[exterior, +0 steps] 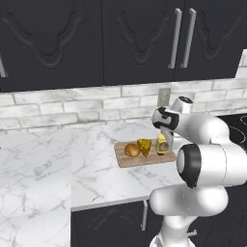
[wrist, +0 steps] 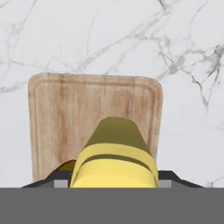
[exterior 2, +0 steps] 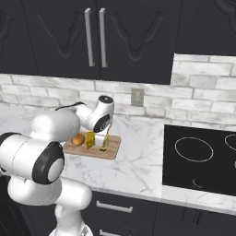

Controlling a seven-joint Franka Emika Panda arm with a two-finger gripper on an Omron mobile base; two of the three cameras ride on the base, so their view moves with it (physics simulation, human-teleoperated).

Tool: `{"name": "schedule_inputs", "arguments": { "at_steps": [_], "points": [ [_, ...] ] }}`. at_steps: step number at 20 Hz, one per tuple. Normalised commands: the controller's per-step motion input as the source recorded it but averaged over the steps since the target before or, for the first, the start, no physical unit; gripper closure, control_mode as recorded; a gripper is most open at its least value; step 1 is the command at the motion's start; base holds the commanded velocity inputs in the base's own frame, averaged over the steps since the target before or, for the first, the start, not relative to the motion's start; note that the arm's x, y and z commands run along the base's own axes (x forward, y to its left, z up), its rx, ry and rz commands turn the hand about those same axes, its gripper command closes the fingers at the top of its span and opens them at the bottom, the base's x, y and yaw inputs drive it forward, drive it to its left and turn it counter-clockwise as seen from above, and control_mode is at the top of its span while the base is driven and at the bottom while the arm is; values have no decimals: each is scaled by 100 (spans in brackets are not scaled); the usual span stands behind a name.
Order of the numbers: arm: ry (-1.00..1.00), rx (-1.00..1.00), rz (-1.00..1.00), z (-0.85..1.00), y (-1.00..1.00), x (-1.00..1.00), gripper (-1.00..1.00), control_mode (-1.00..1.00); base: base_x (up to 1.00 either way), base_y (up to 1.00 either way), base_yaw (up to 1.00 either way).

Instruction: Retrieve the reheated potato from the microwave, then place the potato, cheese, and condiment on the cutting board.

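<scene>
I'm in a kitchen: white marble counter [exterior 2: 138, 161], black glass cooktop [exterior 2: 203, 159] beside it, dark cabinets [exterior 2: 92, 32] above.

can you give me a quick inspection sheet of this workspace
surface: white marble counter, cutting board lying on it
job's things: potato, cheese and condiment bottle stand side by side on the board
clutter: nothing seen
grippers: gripper shut on the bottle, which stands upright on the board
cables: nothing seen
surroundings: dark wall cabinets, pale brick backsplash with a wall outlet, black cooktop to the right
</scene>
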Motion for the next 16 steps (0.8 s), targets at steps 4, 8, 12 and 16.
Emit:
{"name": "schedule_inputs", "arguments": {
  "at_steps": [4, 8, 12, 16],
  "points": [
    [-2, 0, 0, -4, 0, 19, 100, -100, 0, 0, 0],
    [-2, 0, 0, -13, -3, 9, 100, -100, 0, 0, 0],
    [0, 0, 0, -25, 0, 2, 100, -100, 0, 0, 0],
    [0, 0, 0, -28, -4, 0, 100, -100, 0, 0, 0]
  ]
}}
